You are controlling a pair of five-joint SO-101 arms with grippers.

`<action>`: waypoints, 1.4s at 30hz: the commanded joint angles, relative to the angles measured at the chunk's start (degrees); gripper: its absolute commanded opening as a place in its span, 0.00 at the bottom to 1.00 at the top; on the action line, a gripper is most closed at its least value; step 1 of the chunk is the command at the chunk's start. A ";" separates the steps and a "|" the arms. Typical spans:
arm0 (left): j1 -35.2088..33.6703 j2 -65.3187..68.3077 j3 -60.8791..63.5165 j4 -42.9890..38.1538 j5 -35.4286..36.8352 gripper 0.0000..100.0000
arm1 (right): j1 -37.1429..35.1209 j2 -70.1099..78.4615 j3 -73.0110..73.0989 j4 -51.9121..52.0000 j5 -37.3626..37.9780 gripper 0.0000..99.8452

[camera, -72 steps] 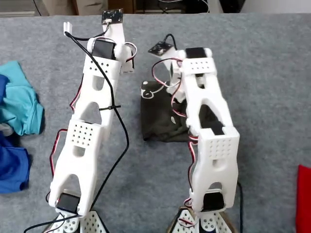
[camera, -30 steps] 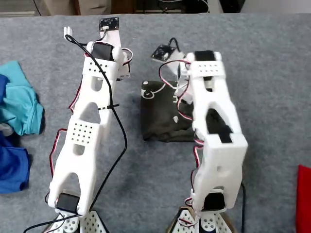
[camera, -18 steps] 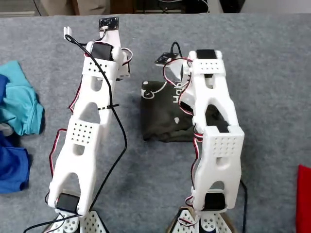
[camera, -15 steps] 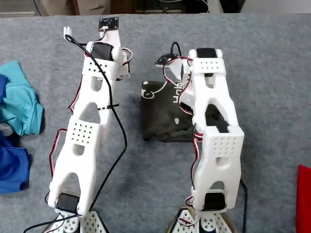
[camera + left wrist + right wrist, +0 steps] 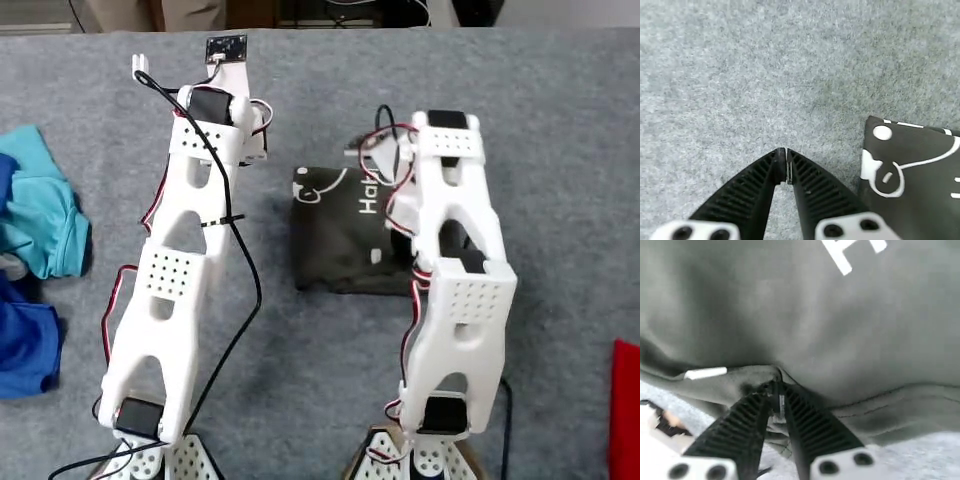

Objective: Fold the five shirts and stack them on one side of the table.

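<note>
- The folded shirt (image 5: 335,235) lies in the middle of the table (image 5: 560,120).
- The shirt pile (image 5: 35,230) lies at its left edge.
- The single shirt (image 5: 626,400) lies at its right edge, near the front corner.

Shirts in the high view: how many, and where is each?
5: dark shirt in the middle, teal, blue and grey shirts heaped at the left edge, red shirt at the right edge. The heap may hide more.

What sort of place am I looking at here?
Probably a robotics lab bench: white left arm and right arm with exposed wiring at a grey table, folded black shirt by them, teal, blue and grey shirts heaped aside.
</note>
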 commanded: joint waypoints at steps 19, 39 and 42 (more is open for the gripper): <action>0.35 -0.84 -0.26 0.53 -0.70 0.03 | 5.14 -23.69 24.75 -5.98 1.67 0.01; 11.96 -0.84 -0.53 -2.29 -4.66 0.03 | 6.64 -25.71 19.21 -28.84 -19.34 0.20; 12.48 0.13 1.05 -5.10 -4.66 0.03 | 5.93 -17.98 15.96 -32.35 -19.60 0.18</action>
